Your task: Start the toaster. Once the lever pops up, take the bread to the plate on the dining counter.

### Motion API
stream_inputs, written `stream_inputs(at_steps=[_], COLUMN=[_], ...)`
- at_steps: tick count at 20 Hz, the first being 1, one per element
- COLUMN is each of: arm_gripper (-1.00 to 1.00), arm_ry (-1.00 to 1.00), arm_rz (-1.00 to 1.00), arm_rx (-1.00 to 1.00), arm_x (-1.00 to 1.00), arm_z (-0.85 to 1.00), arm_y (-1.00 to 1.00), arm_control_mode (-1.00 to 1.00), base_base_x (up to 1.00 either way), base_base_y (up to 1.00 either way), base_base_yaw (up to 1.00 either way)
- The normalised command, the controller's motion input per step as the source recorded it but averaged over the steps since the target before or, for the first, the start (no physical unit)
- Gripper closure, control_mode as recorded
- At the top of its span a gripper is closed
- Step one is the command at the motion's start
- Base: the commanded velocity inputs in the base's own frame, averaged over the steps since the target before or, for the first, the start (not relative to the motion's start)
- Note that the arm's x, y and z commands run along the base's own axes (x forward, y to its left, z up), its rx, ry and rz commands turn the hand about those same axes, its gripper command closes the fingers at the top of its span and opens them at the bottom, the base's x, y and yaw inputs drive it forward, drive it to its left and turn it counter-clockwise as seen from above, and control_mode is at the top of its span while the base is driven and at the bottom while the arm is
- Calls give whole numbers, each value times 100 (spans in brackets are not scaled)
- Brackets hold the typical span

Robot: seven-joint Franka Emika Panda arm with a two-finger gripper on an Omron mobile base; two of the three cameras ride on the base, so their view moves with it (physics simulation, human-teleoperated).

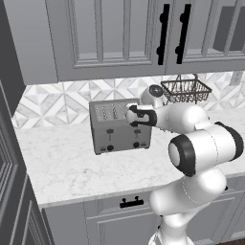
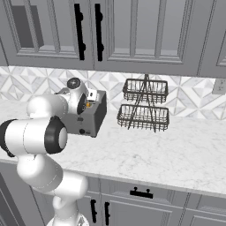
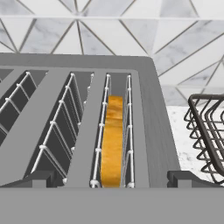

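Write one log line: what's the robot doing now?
hand: open, above toaster | bread: in rightmost slot | lever: not yet pressed

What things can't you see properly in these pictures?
- Bread: hand view, sunk in the slot; just the top crust shows.
- Toaster front: right base view, hidden behind the arm.
- Basket: hand view, cut off by the right edge.
- Gripper fingertips: hand view, just their ends show.
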Motion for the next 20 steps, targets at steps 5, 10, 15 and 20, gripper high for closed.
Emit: stream_inputs(at_steps=[5, 10, 15, 20], arm_gripper=[-100, -100, -100, -100], arm_ry=[0, 0, 0, 0], arm_rz=[0, 0, 0, 0], arm_rx=[0, 0, 0, 0], arm_x=[0, 0, 0, 0], arm_z=[0, 0, 0, 0], arm_y=[0, 0, 0, 0], arm_control_mode=[-100, -100, -100, -100], base_base_x=[0, 0, 0, 0], base_base_y=[0, 0, 0, 0], base_base_yaw=[0, 0, 0, 0])
